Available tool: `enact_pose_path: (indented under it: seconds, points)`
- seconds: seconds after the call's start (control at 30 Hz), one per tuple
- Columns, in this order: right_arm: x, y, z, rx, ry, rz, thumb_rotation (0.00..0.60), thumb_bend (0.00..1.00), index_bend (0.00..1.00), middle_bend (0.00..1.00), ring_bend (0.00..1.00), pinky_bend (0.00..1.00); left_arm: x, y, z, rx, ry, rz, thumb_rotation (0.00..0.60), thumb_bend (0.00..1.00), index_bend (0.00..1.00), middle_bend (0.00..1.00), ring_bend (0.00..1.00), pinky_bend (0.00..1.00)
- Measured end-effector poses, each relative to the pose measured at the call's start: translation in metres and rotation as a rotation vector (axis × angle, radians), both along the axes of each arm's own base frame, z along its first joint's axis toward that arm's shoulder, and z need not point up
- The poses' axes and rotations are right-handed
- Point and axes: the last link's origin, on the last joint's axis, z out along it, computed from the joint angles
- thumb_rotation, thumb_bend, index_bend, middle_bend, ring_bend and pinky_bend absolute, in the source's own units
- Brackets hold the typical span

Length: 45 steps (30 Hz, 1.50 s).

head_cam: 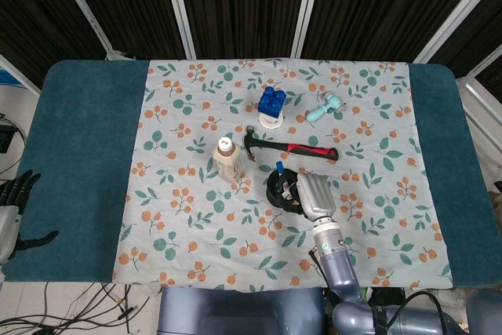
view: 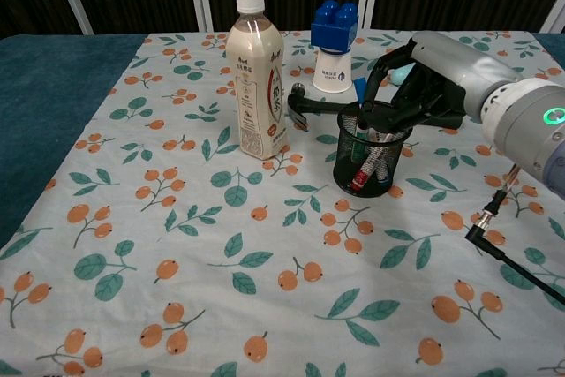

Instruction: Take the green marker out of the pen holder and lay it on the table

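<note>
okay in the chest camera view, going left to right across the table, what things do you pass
Milk tea bottle → hammer head → blue block toy → mesh pen holder → right robot hand over the holder's rim.

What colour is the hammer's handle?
Red with black, on the hammer; clearest in the head view.

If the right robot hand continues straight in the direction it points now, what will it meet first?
Most likely the pen holder: the right robot hand has its fingers already over the rim, reaching toward the markers inside. Depth is unclear, so actual contact cannot be confirmed.
</note>
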Motion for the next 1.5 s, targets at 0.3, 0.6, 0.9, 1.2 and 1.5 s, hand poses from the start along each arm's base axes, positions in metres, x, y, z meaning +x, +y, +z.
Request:
enact_pose_path:
  seconds: [0.3,0.6,0.9,1.2,1.5]
  points:
    - [0.000,0.001,0.000,-0.001,0.000,0.001,0.600,0.47,0.59,1.00,1.00,1.00,0.000,0.000,0.001,0.003,0.000,0.001,0.600,0.00,0.00,0.00,0.00,0.00]
    - [0.001,0.001,-0.001,0.001,0.001,0.001,0.600,0.48,0.59,1.00,1.00,1.00,0.000,0.000,0.001,0.003,0.001,0.001,0.600,0.00,0.00,0.00,0.00,0.00]
    - [0.001,0.001,-0.001,0.000,-0.002,0.000,0.600,0.48,0.59,1.00,1.00,1.00,0.000,0.000,0.001,0.003,0.001,0.001,0.600,0.00,0.00,0.00,0.00,0.00]
    - [0.002,0.001,0.000,-0.006,-0.011,0.003,0.600,0.48,0.61,1.00,1.00,1.00,0.000,-0.001,0.001,0.003,0.001,0.001,0.600,0.00,0.00,0.00,0.00,0.00]
    - [0.015,0.003,0.020,-0.029,-0.081,0.025,0.600,0.48,0.62,1.00,1.00,1.00,0.000,-0.001,0.001,0.007,0.003,-0.002,0.600,0.00,0.00,0.00,0.00,0.00]
